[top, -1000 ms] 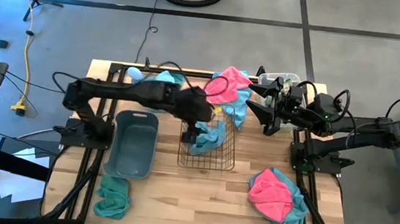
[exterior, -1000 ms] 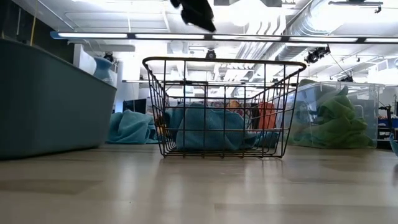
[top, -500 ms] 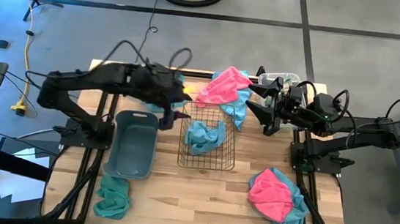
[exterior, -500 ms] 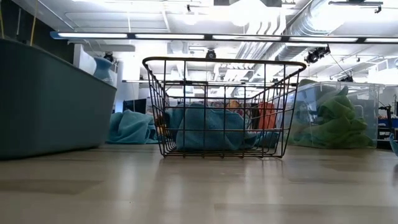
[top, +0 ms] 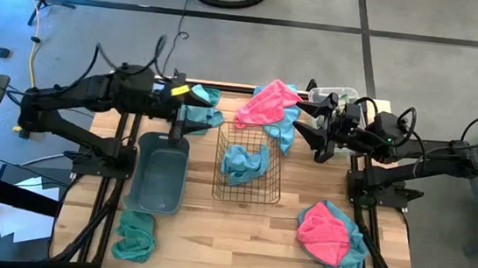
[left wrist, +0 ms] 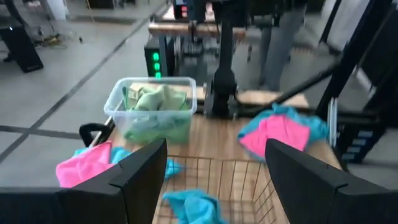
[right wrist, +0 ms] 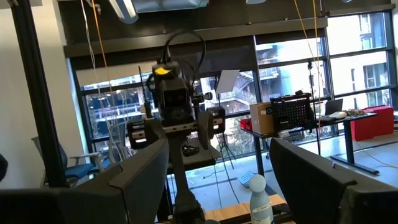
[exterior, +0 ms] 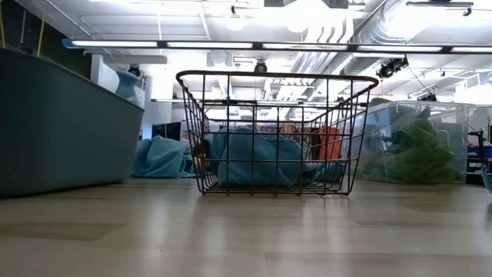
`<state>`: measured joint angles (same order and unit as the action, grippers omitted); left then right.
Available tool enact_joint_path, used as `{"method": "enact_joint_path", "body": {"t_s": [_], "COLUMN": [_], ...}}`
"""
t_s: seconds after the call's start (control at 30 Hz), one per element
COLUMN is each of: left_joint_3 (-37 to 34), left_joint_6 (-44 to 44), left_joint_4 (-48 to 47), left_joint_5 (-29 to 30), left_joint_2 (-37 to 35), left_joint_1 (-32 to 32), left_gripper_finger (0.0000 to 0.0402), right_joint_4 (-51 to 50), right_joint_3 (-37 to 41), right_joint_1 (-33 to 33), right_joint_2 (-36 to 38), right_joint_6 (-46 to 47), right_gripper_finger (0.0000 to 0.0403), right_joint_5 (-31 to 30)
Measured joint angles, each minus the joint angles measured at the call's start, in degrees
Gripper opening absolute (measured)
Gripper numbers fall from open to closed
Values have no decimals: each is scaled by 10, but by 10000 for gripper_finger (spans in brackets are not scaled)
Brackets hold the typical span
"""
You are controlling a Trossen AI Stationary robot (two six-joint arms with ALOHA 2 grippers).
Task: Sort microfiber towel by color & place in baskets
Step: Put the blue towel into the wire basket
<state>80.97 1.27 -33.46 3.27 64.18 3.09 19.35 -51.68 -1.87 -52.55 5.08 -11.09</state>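
Note:
The copper wire basket stands mid-table with a teal towel lying on its bottom. To its left is the grey-blue tub. The clear bin at the far edge holds green towels. My left gripper hangs open over the tub's far end, left of the wire basket, with nothing between its fingers. My right gripper hangs open and raised at the far right, holding nothing. Loose on the table are a pink-and-teal pile, a pink towel on teal and a teal towel.
Another teal towel lies at the far left beneath my left arm. A pale bottle stands at the far edge. Bare wood shows in front of the wire basket and between the tub and the near-right pile.
My left gripper has drawn back from above the wire basket toward the table's left edge and risen, tipping from pointing downward to nearly level. It has stayed open. The teal towel in the basket has kept its place.

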Motion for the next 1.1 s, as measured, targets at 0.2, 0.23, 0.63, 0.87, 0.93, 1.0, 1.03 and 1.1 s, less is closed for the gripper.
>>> {"method": "enact_joint_path", "body": {"t_s": [0.2,0.23,0.63,0.87,0.93,1.0,1.03,1.1], "left_joint_3": [-158,-180,-317,-319,-319,-319,-319,-319], "left_joint_6": [52,61,107,107,107,107,107,107], "left_joint_4": [163,184,329,338,338,338,338,338], "left_joint_5": [0,0,18,18,18,18,18,18], "left_joint_2": [-99,-112,-195,-198,-198,-198,-198,-198], "left_joint_1": [0,0,0,0,0,0,0,0], "left_gripper_finger": [259,259,259,259,259,259,259,259], "right_joint_4": [-2,-1,-3,-3,-3,-3,-3,-3], "right_joint_3": [0,0,0,0,0,0,0,0], "right_joint_1": [0,0,0,0,0,0,0,0], "right_joint_2": [0,0,0,0,0,0,0,0], "right_joint_6": [0,0,15,14,15,15,15,15], "right_gripper_finger": [277,277,277,277,277,277,277,277], "right_joint_5": [0,-1,-4,-3,-3,-3,-3,-3]}}
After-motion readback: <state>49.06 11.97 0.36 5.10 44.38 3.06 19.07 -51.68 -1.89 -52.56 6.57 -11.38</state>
